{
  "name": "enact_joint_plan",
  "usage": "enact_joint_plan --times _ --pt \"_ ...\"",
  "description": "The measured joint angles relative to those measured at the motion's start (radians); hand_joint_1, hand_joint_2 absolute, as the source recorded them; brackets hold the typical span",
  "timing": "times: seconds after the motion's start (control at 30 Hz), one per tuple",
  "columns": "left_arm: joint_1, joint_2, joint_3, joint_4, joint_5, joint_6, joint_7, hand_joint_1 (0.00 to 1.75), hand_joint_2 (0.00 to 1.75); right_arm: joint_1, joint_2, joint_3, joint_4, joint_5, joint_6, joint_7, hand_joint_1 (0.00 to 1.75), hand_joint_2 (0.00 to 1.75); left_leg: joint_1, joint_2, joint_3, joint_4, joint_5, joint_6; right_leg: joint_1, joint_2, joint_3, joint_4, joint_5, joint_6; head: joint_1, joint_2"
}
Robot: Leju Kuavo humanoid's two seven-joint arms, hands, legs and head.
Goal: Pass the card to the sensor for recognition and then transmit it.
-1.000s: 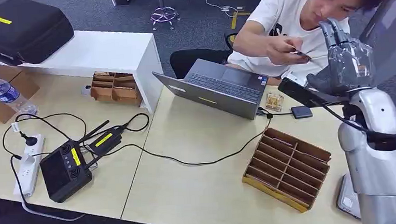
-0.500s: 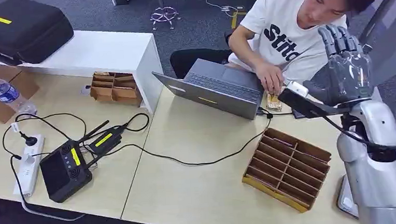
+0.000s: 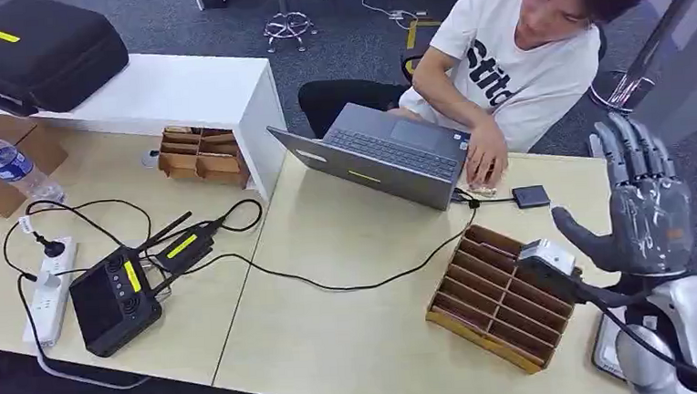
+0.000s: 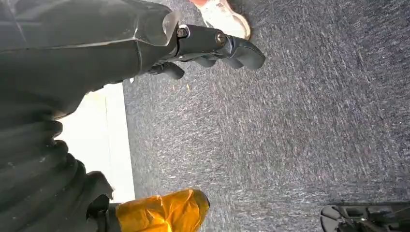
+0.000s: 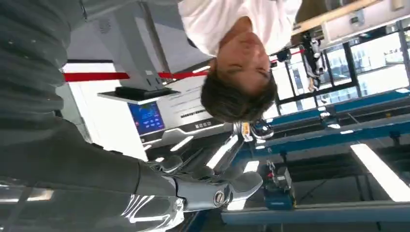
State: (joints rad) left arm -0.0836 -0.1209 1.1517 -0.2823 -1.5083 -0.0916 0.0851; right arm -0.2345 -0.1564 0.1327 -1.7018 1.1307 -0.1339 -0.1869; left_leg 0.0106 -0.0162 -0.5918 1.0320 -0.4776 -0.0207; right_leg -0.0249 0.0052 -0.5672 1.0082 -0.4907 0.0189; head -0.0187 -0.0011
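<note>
My right hand (image 3: 642, 199) is raised over the table's right edge, fingers spread upward and nothing in it. The right wrist view shows the same hand (image 5: 203, 189) with fingers extended and empty, the person beyond it. The small dark square sensor (image 3: 530, 196) lies on the table right of the laptop. The person's hand (image 3: 487, 156) rests on the table beside it, covering a small pale stack (image 3: 483, 189); I cannot make out a card there. My left hand (image 4: 212, 46) hangs over the grey floor, holding nothing.
A wooden slotted rack (image 3: 506, 297) lies just left of my right arm. The grey laptop (image 3: 379, 154) stands open before the seated person. A cable (image 3: 350, 284) crosses the table. A controller (image 3: 113, 298), power strip (image 3: 49, 288), bottle (image 3: 9, 163) and black case (image 3: 39, 47) sit at left.
The person took the card from beside my raised right hand and lowered their hand to the table by the laptop. My right hand dropped down and back toward me, open.
</note>
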Motion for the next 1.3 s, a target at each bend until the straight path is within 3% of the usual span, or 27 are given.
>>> enact_joint_plan --times 0.33,0.8,1.3 --pt "0.0 -0.001 0.013 0.0 0.006 0.002 0.007 0.0 1.75 0.138 0.015 -0.083 0.019 -0.012 -0.011 -0.039 0.0 1.75 0.0 -0.001 0.0 0.0 0.0 0.0 0.0 -0.002 0.001 0.0 -0.001 0.001 0.0 0.0" --pt "-0.002 -0.004 0.015 0.0 -0.003 0.002 0.007 0.0 1.75 0.105 0.059 -0.073 0.213 0.07 -0.011 -0.016 0.0 1.75 0.0 -0.001 0.0 0.0 0.0 0.0 0.0 -0.002 0.001 0.0 -0.001 0.001 0.0 0.0" --pt "-0.003 -0.005 0.015 0.0 -0.008 0.002 0.007 0.0 1.75 0.091 0.079 -0.067 0.275 0.072 -0.011 -0.016 0.0 1.75 0.0 -0.001 0.0 0.0 0.0 0.0 0.0 -0.002 0.001 0.0 -0.001 0.001 0.0 0.0"
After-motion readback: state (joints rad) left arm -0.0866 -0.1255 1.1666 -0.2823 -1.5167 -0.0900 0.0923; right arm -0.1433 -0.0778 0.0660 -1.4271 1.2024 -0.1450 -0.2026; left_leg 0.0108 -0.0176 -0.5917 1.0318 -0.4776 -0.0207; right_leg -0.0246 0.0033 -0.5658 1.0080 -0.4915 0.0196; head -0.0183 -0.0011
